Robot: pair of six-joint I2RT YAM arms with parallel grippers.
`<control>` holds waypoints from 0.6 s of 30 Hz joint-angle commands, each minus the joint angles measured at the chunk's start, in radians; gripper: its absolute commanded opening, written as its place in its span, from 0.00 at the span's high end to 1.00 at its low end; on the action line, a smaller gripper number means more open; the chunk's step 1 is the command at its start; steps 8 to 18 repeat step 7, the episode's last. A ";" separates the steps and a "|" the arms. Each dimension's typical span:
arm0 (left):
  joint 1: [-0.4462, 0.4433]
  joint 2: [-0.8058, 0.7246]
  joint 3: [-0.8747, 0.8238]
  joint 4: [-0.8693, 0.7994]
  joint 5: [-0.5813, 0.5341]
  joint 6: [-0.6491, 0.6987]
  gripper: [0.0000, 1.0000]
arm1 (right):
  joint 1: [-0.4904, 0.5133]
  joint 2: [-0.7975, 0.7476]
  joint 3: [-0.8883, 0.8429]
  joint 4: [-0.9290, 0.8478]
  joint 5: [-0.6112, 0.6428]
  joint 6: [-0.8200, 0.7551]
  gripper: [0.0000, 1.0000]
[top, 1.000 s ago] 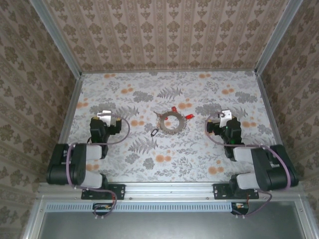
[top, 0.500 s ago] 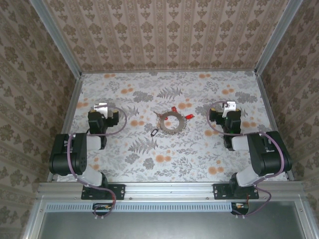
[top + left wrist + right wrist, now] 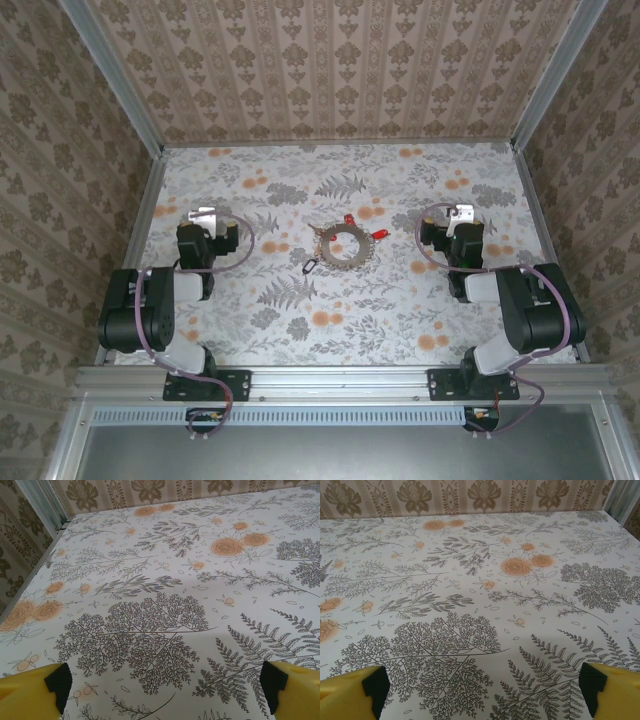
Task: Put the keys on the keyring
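**Top view.** The left gripper (image 3: 203, 214) and the right gripper (image 3: 460, 212) stand with jaws fully spread, holding nothing, over the table (image 3: 300, 170). The keyring (image 3: 341, 244) lies flat between them, to the right of the left gripper and to the left of the right gripper. It is well apart from both and seemingly a little nearer the right. Being round, it offers no long axis. It is silvery-grey, with a beaded rim and a hollow centre. 2 red-headed keys (image 3: 381, 234) lie at its far-right rim, their shafts too small to resolve. A small black loop (image 3: 309, 266) lies at its near-left.
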 commanded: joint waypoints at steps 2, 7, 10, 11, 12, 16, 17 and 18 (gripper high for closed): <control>0.000 -0.007 0.002 0.000 0.001 -0.018 0.00 | -0.006 -0.004 0.016 -0.011 0.011 0.015 0.00; 0.002 -0.008 0.002 0.002 0.001 -0.019 0.00 | -0.005 -0.010 0.006 0.004 0.012 0.012 0.00; 0.002 -0.008 0.002 0.002 0.001 -0.019 0.00 | -0.005 -0.010 0.006 0.004 0.012 0.012 0.00; 0.002 -0.008 0.002 0.002 0.001 -0.019 0.00 | -0.005 -0.010 0.006 0.004 0.012 0.012 0.00; 0.002 -0.008 0.002 0.002 0.001 -0.019 0.00 | -0.005 -0.010 0.006 0.004 0.012 0.012 0.00; 0.002 -0.008 0.002 0.002 0.001 -0.019 0.00 | -0.005 -0.010 0.006 0.004 0.012 0.012 0.00; 0.002 -0.008 0.002 0.002 0.001 -0.019 0.00 | -0.005 -0.010 0.006 0.004 0.012 0.012 0.00; 0.002 -0.008 0.002 0.002 0.001 -0.019 0.00 | -0.005 -0.010 0.006 0.004 0.012 0.012 0.00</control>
